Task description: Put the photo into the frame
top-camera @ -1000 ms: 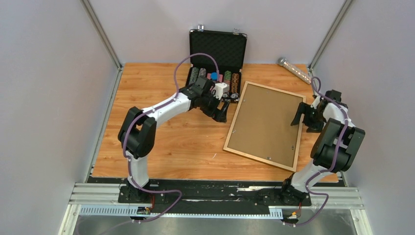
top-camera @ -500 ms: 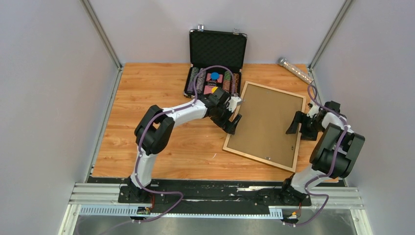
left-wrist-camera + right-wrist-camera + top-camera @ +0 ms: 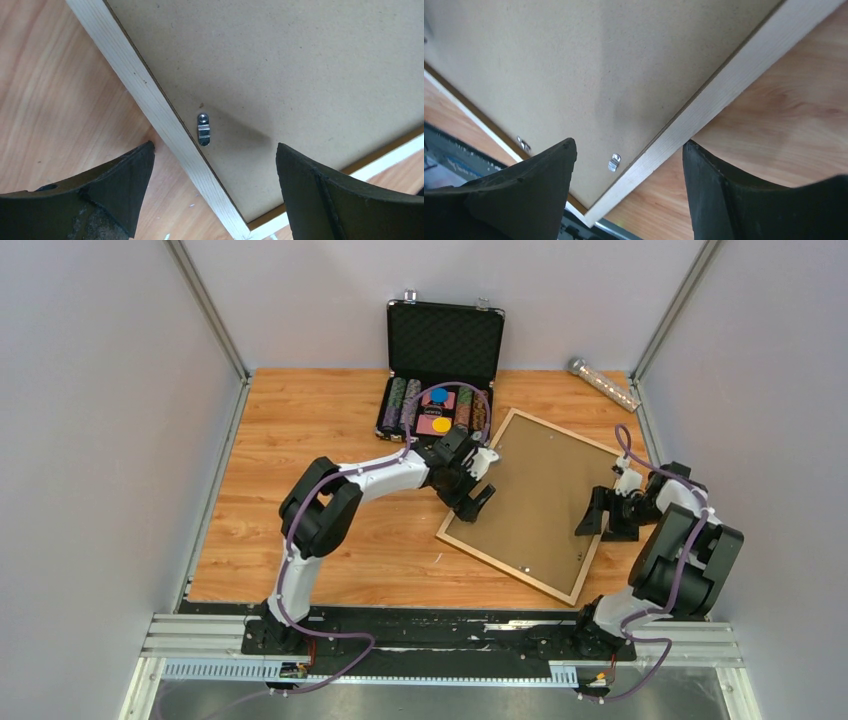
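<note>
The frame lies face down, backing panel in; I see no photo. My left gripper and right gripper gape, empty.

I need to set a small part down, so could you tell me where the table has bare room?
The widest bare patch is the table's left side, between the left wall and the left arm, back to the black case. The right is crowded: the frame fills it, with the right arm alongside.
</note>
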Motion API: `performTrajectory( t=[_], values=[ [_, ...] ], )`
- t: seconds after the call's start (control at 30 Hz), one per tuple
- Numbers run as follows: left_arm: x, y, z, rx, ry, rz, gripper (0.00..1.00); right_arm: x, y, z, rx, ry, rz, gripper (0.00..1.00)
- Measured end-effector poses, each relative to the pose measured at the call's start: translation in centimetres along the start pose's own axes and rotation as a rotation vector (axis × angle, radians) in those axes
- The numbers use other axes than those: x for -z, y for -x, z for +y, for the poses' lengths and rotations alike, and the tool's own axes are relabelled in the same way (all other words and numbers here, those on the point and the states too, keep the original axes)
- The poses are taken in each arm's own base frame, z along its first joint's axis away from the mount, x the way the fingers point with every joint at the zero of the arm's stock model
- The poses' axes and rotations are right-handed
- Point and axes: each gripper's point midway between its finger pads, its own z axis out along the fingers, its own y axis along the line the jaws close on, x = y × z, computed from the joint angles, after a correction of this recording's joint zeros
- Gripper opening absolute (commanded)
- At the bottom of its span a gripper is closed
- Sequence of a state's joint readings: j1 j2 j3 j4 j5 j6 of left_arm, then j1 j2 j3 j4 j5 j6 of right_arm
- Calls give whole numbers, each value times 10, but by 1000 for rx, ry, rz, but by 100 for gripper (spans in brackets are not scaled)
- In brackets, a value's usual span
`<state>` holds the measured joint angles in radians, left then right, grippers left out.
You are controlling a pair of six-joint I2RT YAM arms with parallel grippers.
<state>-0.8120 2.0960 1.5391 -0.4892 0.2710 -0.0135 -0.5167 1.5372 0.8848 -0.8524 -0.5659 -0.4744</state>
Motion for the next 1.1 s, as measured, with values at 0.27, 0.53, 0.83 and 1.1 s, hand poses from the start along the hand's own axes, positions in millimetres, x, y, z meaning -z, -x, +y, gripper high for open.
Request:
performTrajectory(
  t=[0.27, 0.53, 0.83, 1.1],
  values=[
    [8, -16, 16, -94, 87, 27, 99, 5, -34, 32, 95, 110, 72, 76],
    [27, -22, 36, -194, 192, 55, 100, 13, -64, 68, 241, 211, 183, 77],
    [55, -42, 48, -273, 288, 84, 100, 24, -33, 81, 394, 157, -10, 80],
    [101, -27, 35, -350, 291, -21, 100, 42, 19, 53, 371, -30, -147, 79]
  ],
)
